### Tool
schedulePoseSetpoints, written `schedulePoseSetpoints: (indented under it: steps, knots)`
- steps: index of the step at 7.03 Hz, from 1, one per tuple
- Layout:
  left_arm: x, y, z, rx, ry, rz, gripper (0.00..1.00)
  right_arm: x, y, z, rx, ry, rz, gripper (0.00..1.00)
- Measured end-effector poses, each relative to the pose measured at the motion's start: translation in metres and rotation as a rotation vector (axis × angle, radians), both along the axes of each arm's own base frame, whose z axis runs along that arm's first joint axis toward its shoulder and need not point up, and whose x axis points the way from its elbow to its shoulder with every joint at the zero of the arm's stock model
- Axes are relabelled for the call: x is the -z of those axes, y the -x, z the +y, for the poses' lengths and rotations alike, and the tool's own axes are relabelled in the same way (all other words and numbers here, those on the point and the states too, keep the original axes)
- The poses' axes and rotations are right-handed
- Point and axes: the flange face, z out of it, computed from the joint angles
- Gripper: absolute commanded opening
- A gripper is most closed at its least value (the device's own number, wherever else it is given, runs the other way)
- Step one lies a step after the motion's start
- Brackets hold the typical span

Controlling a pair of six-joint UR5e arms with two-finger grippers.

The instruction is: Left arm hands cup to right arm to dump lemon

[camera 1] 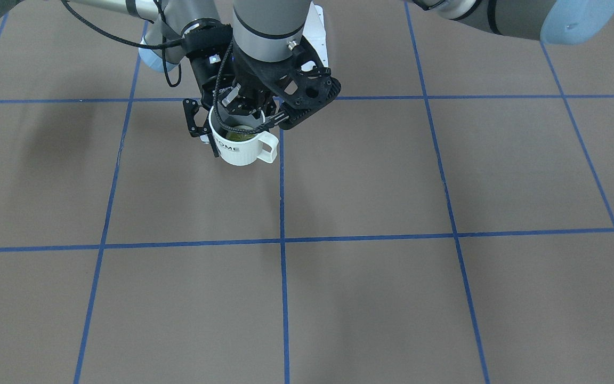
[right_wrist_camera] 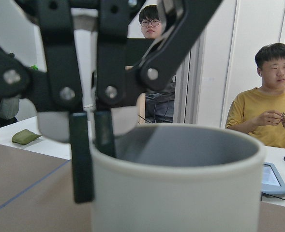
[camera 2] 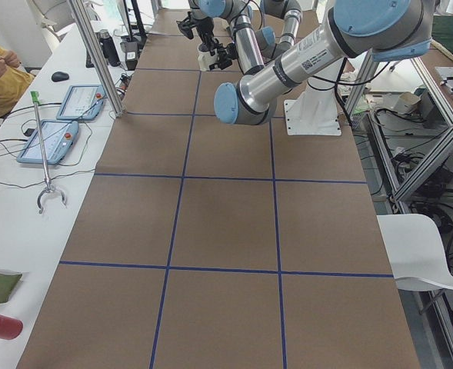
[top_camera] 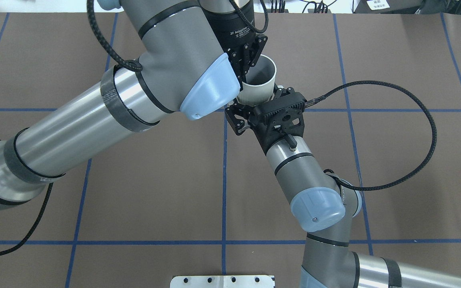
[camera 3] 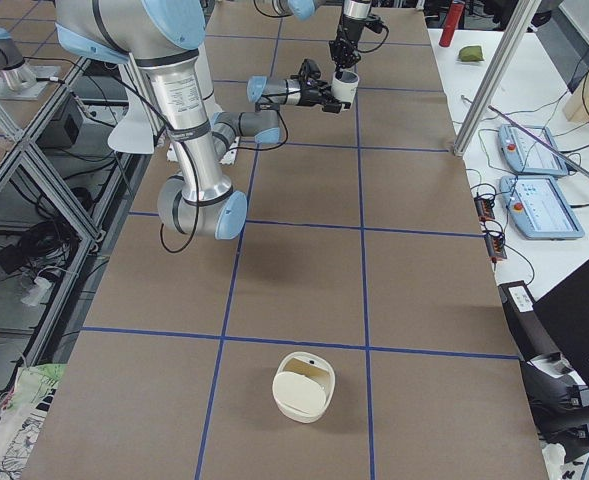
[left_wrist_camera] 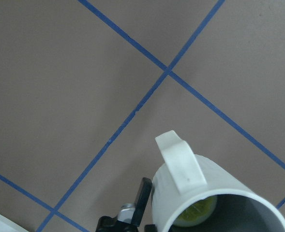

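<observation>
The white "HOME" cup (camera 1: pixel 240 146) hangs upright above the table, with the yellow-green lemon (camera 1: pixel 239 136) inside it. My left gripper (camera 1: pixel 243 114) comes down from above and is shut on the cup's rim, one finger inside and one outside (right_wrist_camera: pixel 80 159). My right gripper (camera 1: pixel 215 140) reaches in level from the side, open, with its fingers (camera 1: pixel 195 118) either side of the cup. In the overhead view the cup (top_camera: pixel 259 82) sits between the left gripper (top_camera: pixel 249 64) and the right gripper (top_camera: pixel 256 103). The left wrist view shows the cup's handle (left_wrist_camera: pixel 181 162) and the lemon (left_wrist_camera: pixel 198 213).
A white lidded container (camera 3: pixel 304 387) sits on the table far toward the robot's right end. The right arm's cable (top_camera: pixel 422 120) loops over the table. Operators (right_wrist_camera: pixel 273 106) sit behind the side table with tablets (camera 3: pixel 539 205). Blue tape lines (camera 1: pixel 282 240) grid the brown tabletop.
</observation>
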Motion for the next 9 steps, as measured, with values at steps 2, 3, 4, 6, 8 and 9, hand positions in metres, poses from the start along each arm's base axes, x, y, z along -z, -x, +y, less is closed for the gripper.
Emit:
schedulePoseSetpoints:
  steps: [2,3,4,6,8,9]
  knots:
    - [0.000,-0.003,0.003,-0.006,0.000,0.001,0.00,0.000,0.002,-0.002,-0.002,0.001,0.003,0.95]
    - [0.001,-0.002,0.003,-0.006,-0.001,0.002,0.00,0.000,0.003,-0.002,-0.002,0.001,0.004,0.66]
    - [0.002,-0.002,0.004,-0.006,-0.002,0.003,0.93,0.000,0.003,-0.002,-0.001,0.001,0.004,0.41]
    - [0.005,-0.001,0.005,-0.005,-0.001,0.003,1.00,0.000,0.004,-0.002,0.007,0.001,0.002,0.18]
    - [0.015,0.016,0.011,0.010,-0.019,0.022,1.00,-0.004,0.004,-0.002,0.008,0.003,0.009,0.18]
    - [0.026,0.042,0.012,0.037,-0.048,0.052,1.00,-0.006,0.005,-0.002,0.008,0.004,0.012,0.17]
